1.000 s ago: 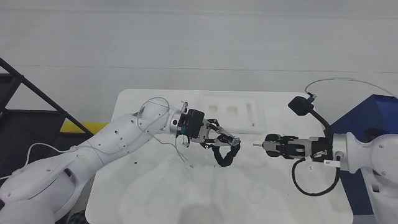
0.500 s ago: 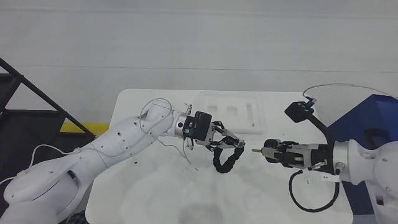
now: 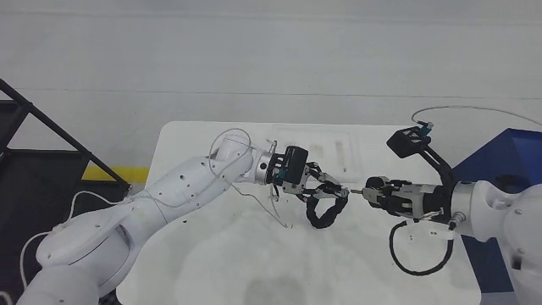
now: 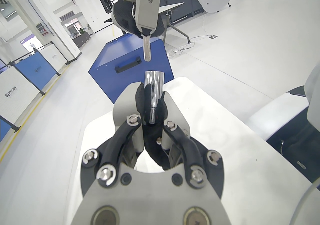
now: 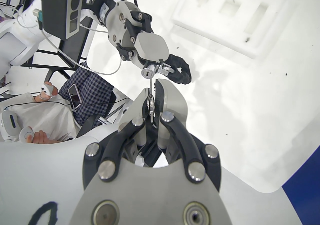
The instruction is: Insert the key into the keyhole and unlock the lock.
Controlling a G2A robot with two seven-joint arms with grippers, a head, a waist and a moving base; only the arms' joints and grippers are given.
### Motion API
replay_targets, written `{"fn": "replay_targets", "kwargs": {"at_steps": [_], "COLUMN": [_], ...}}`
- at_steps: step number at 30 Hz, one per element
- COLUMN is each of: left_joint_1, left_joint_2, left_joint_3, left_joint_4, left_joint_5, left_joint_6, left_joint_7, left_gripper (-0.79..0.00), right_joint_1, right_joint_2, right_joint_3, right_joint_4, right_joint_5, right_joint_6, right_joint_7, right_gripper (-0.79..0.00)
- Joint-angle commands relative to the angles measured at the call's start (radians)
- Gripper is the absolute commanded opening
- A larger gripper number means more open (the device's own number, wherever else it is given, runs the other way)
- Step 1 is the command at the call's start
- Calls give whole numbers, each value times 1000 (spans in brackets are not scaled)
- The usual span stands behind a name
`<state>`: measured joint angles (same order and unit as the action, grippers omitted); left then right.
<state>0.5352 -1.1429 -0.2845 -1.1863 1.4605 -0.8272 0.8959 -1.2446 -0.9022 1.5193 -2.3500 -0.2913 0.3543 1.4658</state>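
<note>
Key point(image 5: 150, 87) is pinched tight between the two fingers of the right gripper point(image 5: 153, 90). The gripper is closed on the key's round head, so the thin metal blade sticks straight out past the fingertips. The blade points at the lock point(image 4: 154, 83), and its tip is just in front of the keyhole point(image 5: 147, 73). In the left wrist view a small gap shows between the tip and the shiny end of the lock, so the key is not in yet. The lock is a shiny silver tube, and the left gripper point(image 4: 149, 93) is squeezed shut around it, with the keyhole end poking out toward the key. A thick black cable point(image 3: 326, 212) joined to the lock hangs down in a loop under the left gripper. The two grippers face each other, tip to tip, up in the air over the middle of the tabletop point(image 3: 212, 263), a bit closer to its right edge. A white foam tray point(image 5: 215, 28) with three small hollows lies by the far edge of the tabletop, just behind the two grippers. A blue box point(image 3: 500, 161) stands past the right edge.
</note>
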Motion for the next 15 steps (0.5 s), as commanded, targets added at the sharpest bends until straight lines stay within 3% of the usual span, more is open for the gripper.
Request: {"fn": "replay_targets", "kwargs": {"at_steps": [1,7,15], "left_joint_1": [0,-3,-2], "left_joint_2": [-15,-51,-78], "left_joint_3": [1,-2,-15], "left_joint_4": [21,69,111], "left_joint_5": [1,20,44], "left_joint_6": [-2,-7,-13], "left_joint_7": [6,35,61], "left_gripper": [-785,-785,-785], "right_joint_1": [4,8,13], "right_joint_2": [6,26,51], "right_joint_3": [-8,-33,-57], "right_joint_4": [0,0,0], "right_joint_5": [-7,-21,-7], "right_joint_6": [3,21,40], "right_joint_7": [-3,-21,-40], "right_gripper": [-785,-785,-785]}}
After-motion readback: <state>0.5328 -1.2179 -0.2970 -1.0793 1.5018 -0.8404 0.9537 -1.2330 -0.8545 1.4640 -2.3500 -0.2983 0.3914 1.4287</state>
